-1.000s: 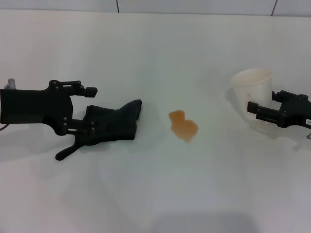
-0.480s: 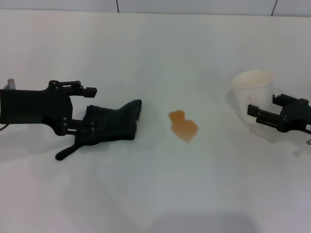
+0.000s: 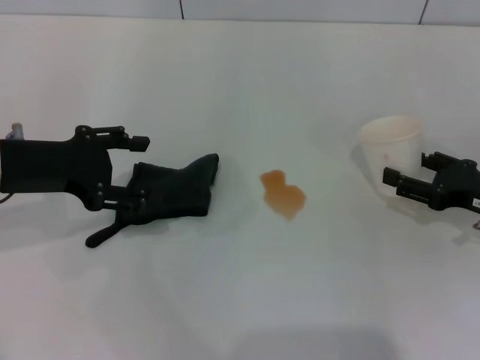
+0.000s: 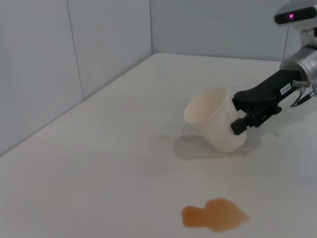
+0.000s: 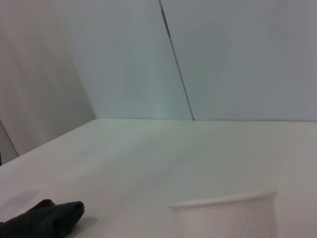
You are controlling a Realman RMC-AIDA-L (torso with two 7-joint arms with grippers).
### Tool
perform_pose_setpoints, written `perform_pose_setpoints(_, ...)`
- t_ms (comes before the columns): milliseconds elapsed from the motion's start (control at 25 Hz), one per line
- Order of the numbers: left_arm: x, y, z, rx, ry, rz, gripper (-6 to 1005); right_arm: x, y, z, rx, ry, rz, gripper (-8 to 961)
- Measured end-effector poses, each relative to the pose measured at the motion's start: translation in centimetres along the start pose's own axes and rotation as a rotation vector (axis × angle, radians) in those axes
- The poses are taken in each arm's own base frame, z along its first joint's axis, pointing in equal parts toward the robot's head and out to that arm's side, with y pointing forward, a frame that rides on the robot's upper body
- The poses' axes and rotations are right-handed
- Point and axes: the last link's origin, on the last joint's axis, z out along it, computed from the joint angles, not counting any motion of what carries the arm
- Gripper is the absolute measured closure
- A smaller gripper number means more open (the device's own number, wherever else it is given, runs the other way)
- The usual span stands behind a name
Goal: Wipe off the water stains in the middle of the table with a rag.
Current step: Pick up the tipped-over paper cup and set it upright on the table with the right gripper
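**On the white table: rag at the left gripper, stain untouched at centre**

On your left side of the table [image 3: 240,300], the left gripper [image 3: 133,174] hovers over the near end of the dark rag [image 3: 176,191]. Its fingers are spread wide, one beyond the cloth and one over it, and they pinch no fabric. The rag's long axis runs across the table, its narrower tip pointing to the near left, away from the middle. Near the other end, but apart from it, sits the orange-brown water stain [image 3: 283,195], lengthened diagonally. On your right, the right gripper [image 3: 396,180] has its fingers against a white paper cup [image 3: 390,146].
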Motion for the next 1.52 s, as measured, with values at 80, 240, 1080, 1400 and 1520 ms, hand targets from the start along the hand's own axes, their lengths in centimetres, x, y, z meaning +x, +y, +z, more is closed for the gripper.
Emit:
perform_pose_setpoints(80, 0.0, 0.0, 0.0, 0.000, 0.000, 0.000, 167, 0.1, 0.0, 0.0, 0.001, 0.001, 0.001, 223)
perform_pose_setpoints(240, -0.1, 0.0, 0.0, 0.000, 0.000, -0.001, 167, 0.3, 0.0, -0.1, 0.003, 0.005, 0.010, 223)
perform_pose_setpoints(1080, 0.0, 0.0, 0.0, -0.002, -0.003, -0.003, 167, 1.6, 0.4, -1.5, 0.002, 0.003, 0.048, 190)
perform_pose_setpoints(1400, 0.0, 0.0, 0.0, 0.000, -0.004, -0.003, 166, 1.6, 0.5, -1.6, -0.003, -0.002, 0.053, 169)
perform_pose_setpoints(1520, 0.0, 0.0, 0.0, 0.001, -0.004, -0.003, 167, 1.6, 0.4, -1.6, 0.001, -0.004, 0.055, 161)
